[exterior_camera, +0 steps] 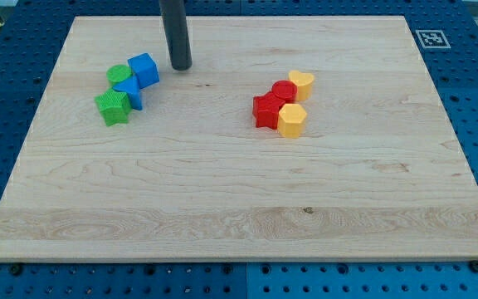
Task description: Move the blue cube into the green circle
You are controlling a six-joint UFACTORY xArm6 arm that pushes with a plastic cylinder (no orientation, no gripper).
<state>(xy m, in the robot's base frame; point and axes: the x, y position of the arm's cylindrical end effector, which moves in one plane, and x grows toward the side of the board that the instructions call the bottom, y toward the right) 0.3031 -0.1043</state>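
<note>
The blue cube (144, 69) sits at the upper left of the wooden board (239, 191). It touches the green circle (119, 75) on its left. A second blue block (129, 90) lies just below them, and a green star-like block (112, 107) is at the lower left of that cluster. My tip (181, 66) stands just to the right of the blue cube, a small gap apart from it.
A second cluster lies right of centre: a red round block (284, 91), a red star-like block (266, 110), a yellow heart (302, 82) and a yellow hexagon-like block (292, 120). A fiducial tag (431, 38) marks the board's top right corner.
</note>
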